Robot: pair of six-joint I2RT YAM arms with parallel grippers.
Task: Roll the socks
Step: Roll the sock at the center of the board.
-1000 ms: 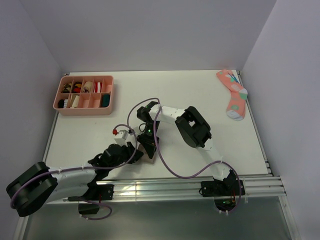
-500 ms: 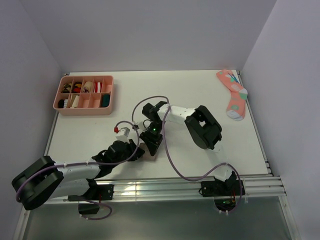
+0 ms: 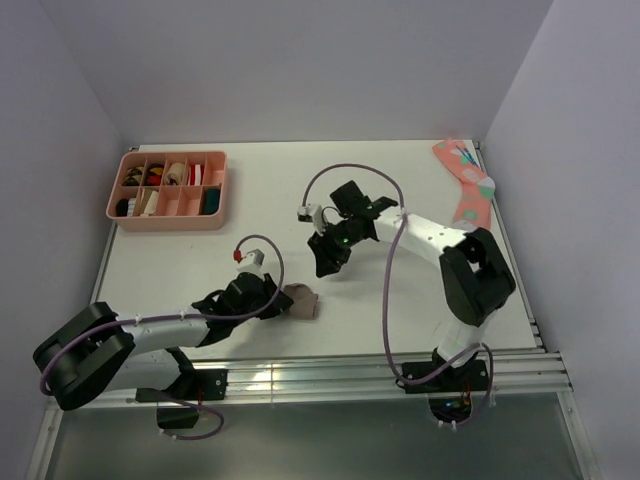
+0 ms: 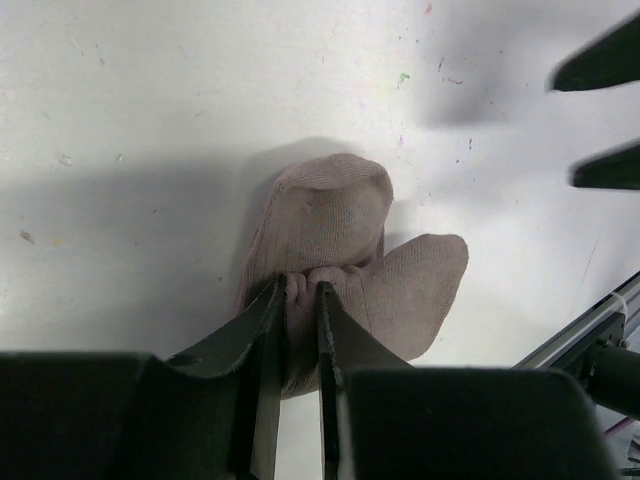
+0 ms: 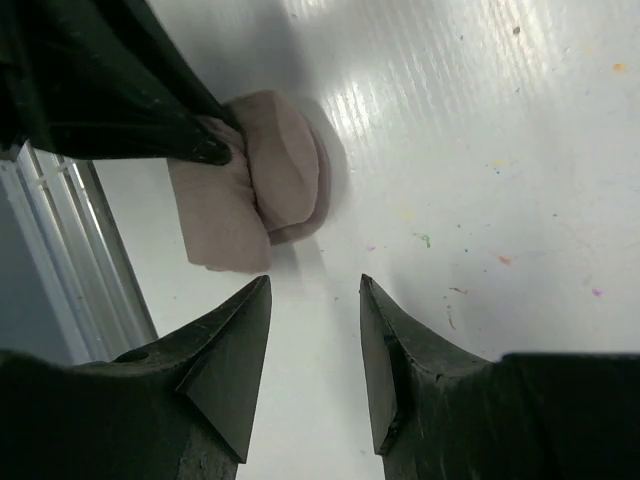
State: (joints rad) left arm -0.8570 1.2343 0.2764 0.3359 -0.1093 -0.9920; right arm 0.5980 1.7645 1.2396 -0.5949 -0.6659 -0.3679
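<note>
left wrist view is showing the left gripper [image 4: 297, 292] pinching the taupe sock [image 4: 345, 240] by a bunched fold at its near edge, the two fingers nearly together with only that ridge of fabric between them. the sock is lying on the white table [image 4: 150, 100], doubled over into a short lump that is spreading away from the fingertips in two rounded lobes; whether a second sock is tucked inside, the folds are hiding. from above, the lump is sitting near the table's front edge, touching the left gripper's tip on its left side. the right gripper [image 5: 315, 285] is hovering apart from the sock, farther back and to the right, jaws standing open and holding nothing. a pink spotted sock [image 3: 468, 190] is lying at the far right corner, and a pink compartment tray [image 3: 165, 222] is sitting at the far left.
</note>
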